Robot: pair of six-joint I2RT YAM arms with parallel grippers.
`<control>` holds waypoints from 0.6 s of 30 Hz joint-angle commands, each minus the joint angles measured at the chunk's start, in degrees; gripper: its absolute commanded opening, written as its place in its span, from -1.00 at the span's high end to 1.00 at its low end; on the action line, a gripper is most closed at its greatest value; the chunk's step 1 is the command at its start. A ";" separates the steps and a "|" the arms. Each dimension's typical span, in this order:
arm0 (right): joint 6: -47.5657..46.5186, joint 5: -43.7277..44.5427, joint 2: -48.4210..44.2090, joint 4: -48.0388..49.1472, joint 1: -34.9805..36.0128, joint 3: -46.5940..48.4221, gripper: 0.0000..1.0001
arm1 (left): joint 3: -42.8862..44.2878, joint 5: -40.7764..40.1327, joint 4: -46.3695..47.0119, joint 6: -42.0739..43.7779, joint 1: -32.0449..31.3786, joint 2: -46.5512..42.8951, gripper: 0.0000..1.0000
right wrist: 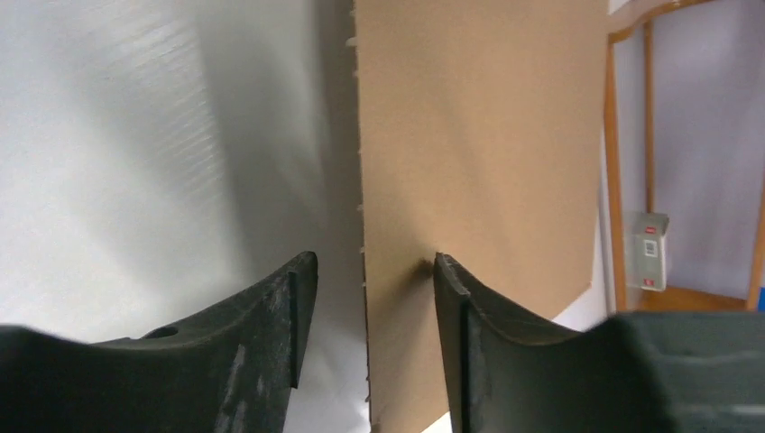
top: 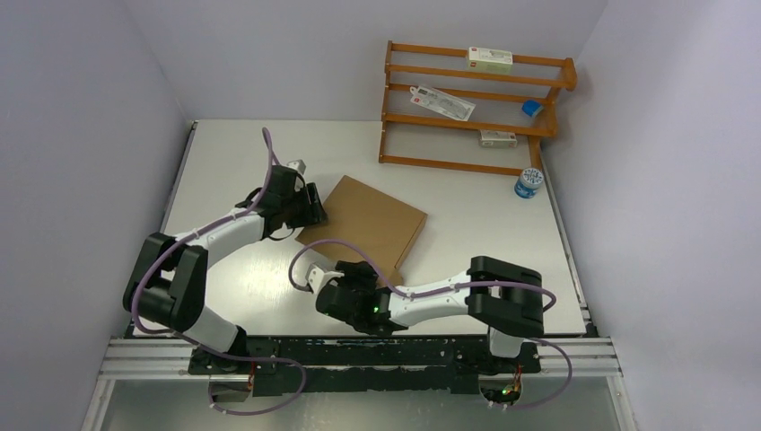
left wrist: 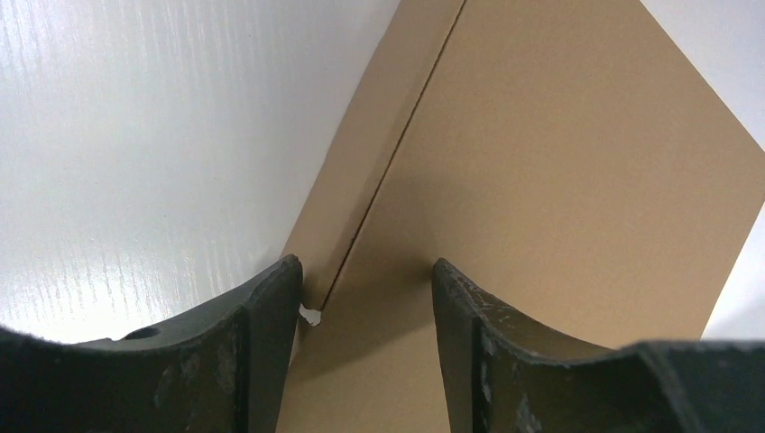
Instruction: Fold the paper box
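Brown corrugated cardboard box (top: 375, 218) lies folded on the white surface (top: 476, 202); left gripper (left wrist: 365, 266), half-open, straddles its corner, hold unclear; right gripper (right wrist: 374, 262), half-open, straddles its near edge, clamping nothing.

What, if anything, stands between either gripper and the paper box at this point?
Nothing visible does. The left gripper and the right gripper are both right at the paper box, with their jaws apart astride its edges. The wooden rack stands well beyond it.
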 commanded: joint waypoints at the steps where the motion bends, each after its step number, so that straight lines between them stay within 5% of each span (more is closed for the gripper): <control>1: -2.74 7.52 -0.51 4.24 0.41 0.41 0.05 | -1.31 1.56 1.00 -0.37 0.30 -2.30 -0.18; 10: -8.64 10.61 -9.69 5.24 0.10 0.23 0.93 | 0.86 2.71 -2.77 -0.67 0.34 -8.97 -0.22; 18: -9.73 2.93 -18.07 0.04 -4.73 2.70 1.00 | 6.91 -10.20 -14.30 2.22 0.43 -24.85 -0.34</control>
